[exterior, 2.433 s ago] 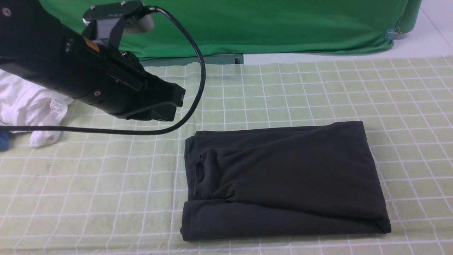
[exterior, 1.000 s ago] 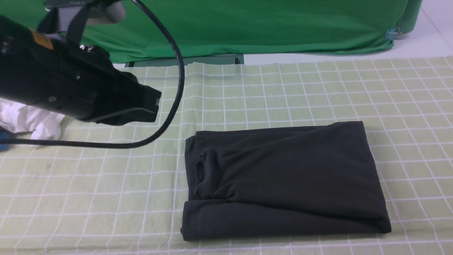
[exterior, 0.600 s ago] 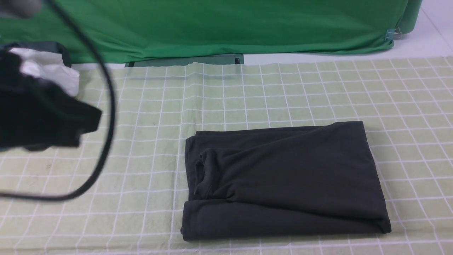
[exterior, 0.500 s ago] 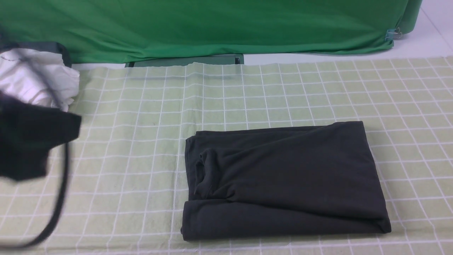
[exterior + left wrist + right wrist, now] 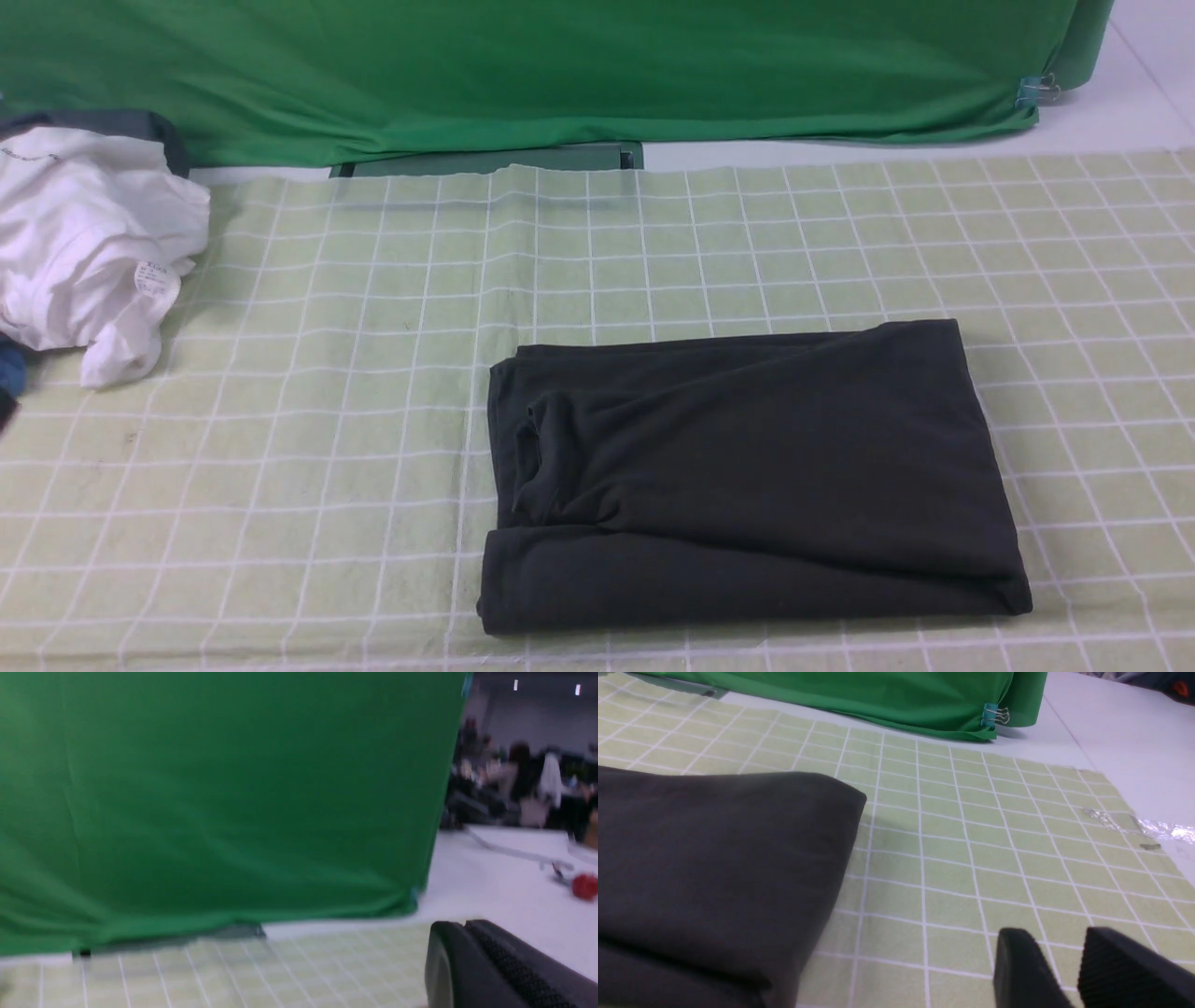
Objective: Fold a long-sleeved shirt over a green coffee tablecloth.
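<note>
The black cotton long-sleeved shirt (image 5: pixel 747 476) lies folded into a neat rectangle at 5 o'clock on the pale-green white-gridded tablecloth (image 5: pixel 373 308), so folding looks finished; the left gripper (image 5: pixel 507 966) is closed and empty, and the right gripper (image 5: pixel 1069 963) hangs slightly parted, holding nothing.

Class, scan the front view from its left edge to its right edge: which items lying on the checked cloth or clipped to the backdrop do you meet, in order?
White garment → black shirt → binder clip on the backdrop's corner.
</note>
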Controlling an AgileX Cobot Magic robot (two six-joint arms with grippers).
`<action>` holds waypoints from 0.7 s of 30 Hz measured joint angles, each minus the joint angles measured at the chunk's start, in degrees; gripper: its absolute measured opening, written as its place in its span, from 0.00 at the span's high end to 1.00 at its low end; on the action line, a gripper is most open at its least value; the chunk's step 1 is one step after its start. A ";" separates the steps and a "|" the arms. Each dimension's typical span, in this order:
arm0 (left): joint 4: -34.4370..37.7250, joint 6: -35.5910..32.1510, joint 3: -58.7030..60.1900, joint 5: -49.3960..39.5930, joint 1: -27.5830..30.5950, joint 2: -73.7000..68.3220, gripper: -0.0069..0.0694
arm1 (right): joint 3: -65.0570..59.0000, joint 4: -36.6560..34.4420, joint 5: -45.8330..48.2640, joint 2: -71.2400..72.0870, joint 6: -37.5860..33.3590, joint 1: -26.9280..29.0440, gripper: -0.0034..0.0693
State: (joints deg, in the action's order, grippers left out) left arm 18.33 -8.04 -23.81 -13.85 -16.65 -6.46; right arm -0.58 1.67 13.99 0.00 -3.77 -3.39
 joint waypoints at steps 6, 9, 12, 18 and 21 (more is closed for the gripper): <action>-4.08 0.00 1.22 0.64 0.00 0.27 0.89 | 0.00 0.00 0.00 0.00 0.00 0.00 0.66; -5.16 -0.12 1.22 0.49 0.00 0.27 0.89 | 0.00 0.00 0.00 0.00 0.00 0.00 0.65; -7.40 -0.12 1.48 0.47 0.00 0.27 0.89 | 0.00 0.00 0.00 0.00 0.00 0.00 0.64; -18.33 6.40 7.35 5.50 0.81 0.22 0.89 | 0.00 0.00 0.00 0.00 0.00 0.00 0.63; -19.53 8.04 11.68 7.19 5.32 0.27 0.89 | 0.00 0.00 0.00 0.00 0.00 0.00 0.63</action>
State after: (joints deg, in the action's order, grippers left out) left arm -1.20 0.00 -12.13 -6.66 -11.32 -6.19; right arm -0.58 1.67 13.99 0.00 -3.77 -3.39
